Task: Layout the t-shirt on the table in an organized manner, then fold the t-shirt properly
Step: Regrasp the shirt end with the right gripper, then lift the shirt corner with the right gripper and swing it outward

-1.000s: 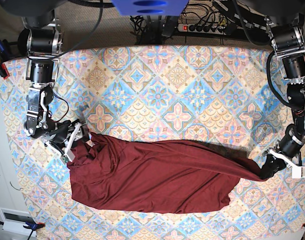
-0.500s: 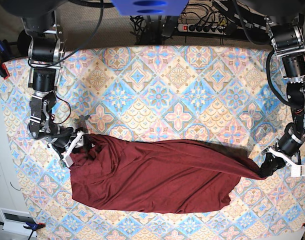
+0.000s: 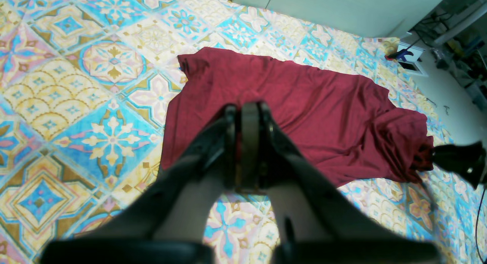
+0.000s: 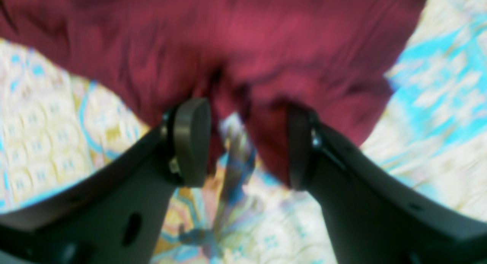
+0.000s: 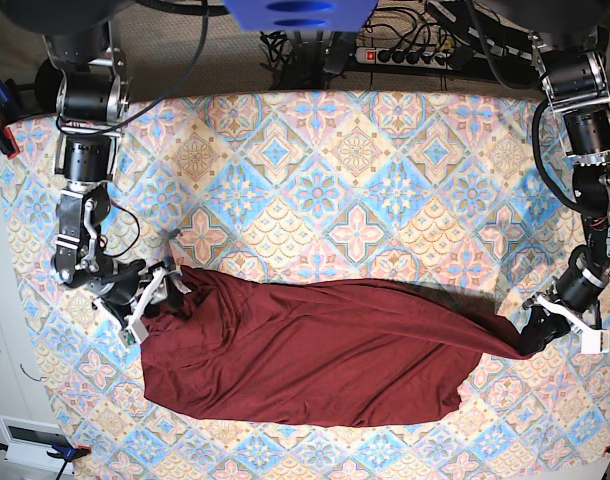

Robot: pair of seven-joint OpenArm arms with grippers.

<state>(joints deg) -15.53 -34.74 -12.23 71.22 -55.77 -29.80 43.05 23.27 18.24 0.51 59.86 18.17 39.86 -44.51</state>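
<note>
The dark maroon t-shirt lies stretched lengthways across the near half of the table. My left gripper is at the shirt's narrow right end. In the left wrist view this gripper is shut, with a sliver of maroon cloth pinched between the fingers, and the t-shirt spreads out beyond it. My right gripper is at the shirt's upper left corner. In the blurred right wrist view it is open, with a bunched fold of the t-shirt hanging between the pads.
A power strip and cables lie beyond the table's far edge. A blue clamp grips the left edge. A white box sits on the floor at the near left corner. A pale cabinet stands past the table.
The arm on the base view's left has shifted slightly, its gripper edging down and right at the shirt's corner. The shirt and the other arm have barely moved.
</note>
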